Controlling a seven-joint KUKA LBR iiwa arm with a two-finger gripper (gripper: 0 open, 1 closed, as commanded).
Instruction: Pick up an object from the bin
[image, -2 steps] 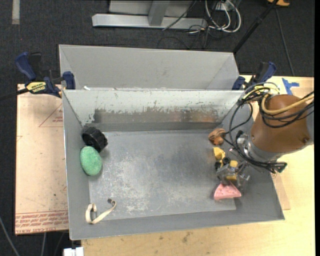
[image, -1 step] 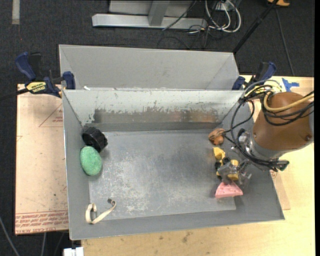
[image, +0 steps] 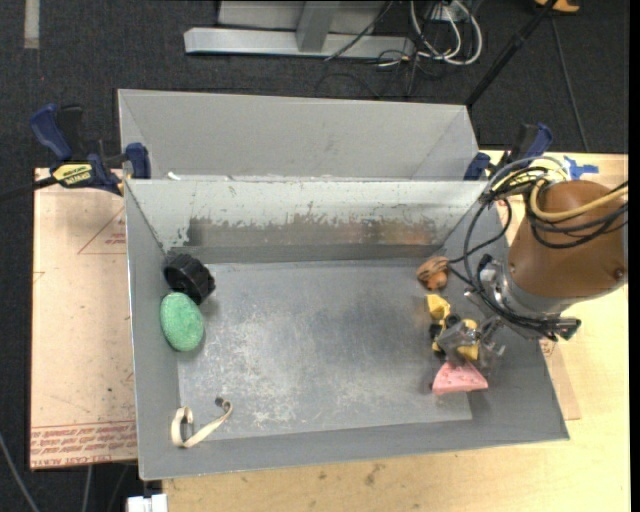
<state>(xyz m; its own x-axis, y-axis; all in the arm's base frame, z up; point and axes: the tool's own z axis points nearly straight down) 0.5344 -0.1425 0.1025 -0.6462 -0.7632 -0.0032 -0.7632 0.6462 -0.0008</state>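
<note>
A grey metal bin (image: 300, 200) is seen from above, set on a pale tabletop (image: 300, 490), with dark carpeted floor (image: 60, 60) spread around it. The bin floor (image: 330, 340) is dulled and scuffed, flecked with pale scratches, and a rusty brown streak (image: 320, 232) is drawn along the foot of the back wall. A pink wedge (image: 458, 379) is laid flat near the right end of the bin floor. The tool (image: 466, 340) is lowered just behind the pink wedge, among small yellow pieces (image: 437, 306) that are scattered there; whether the tool is apart or together cannot be told, as it is mixed up with those pieces, and whether it touches them cannot be told either. A small brown lump (image: 433, 270) is found further behind the pink wedge, near the back wall. To the right of the pink wedge and above it, the arm is wrapped in an orange-brown cover (image: 565, 245), with black cables (image: 505, 185) looped beside it. Far to the left of the pink wedge, a green oval lump (image: 182, 322) is placed by the left wall, with a black round thing (image: 189, 277) touching its far end. A cream strap (image: 200, 425) is curled at the near left corner, well apart from the pink wedge. Beyond the bin, a grey metal base (image: 290, 40) and a tangle of wires (image: 445, 35) are left on the carpeted floor.
</note>
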